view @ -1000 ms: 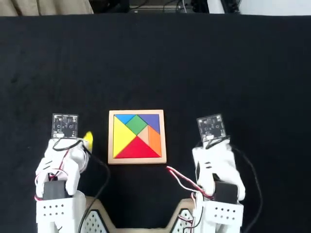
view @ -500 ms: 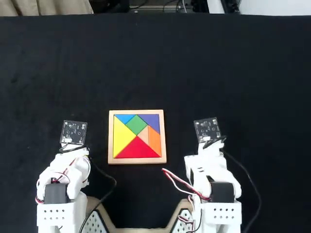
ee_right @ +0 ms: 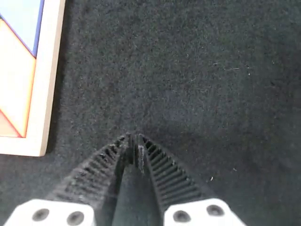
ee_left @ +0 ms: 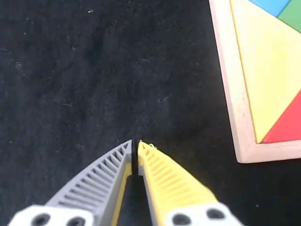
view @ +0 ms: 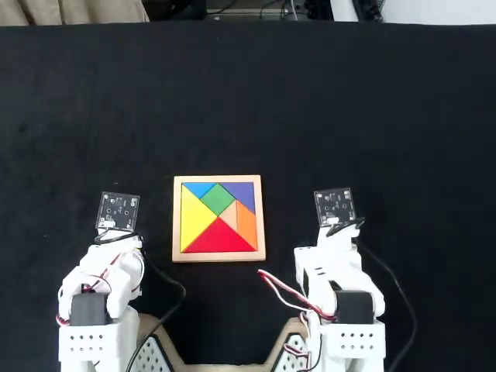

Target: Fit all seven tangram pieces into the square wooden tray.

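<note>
The square wooden tray (view: 177,221) lies at the table's middle, packed with all the coloured tangram pieces (view: 218,217): blue, green, purple, yellow, orange, tan and red. My left arm (view: 105,267) is folded back at the tray's left side. Its gripper (ee_left: 136,143) is shut with nothing in it, over black cloth a short way from the tray's edge (ee_left: 230,89). My right arm (view: 337,267) is folded back at the tray's right side. Its gripper (ee_right: 134,139) is shut and empty, with the tray's corner (ee_right: 44,117) off to one side.
Black cloth (view: 248,101) covers the whole table. The arm bases (view: 217,353) stand at the near edge. Curtain and cables (view: 232,9) run along the far edge.
Both arms have drawn back toward their bases. The left gripper's yellow finger, seen beside the tray a second ago, has tucked under the wrist. The tray and pieces have not moved.
</note>
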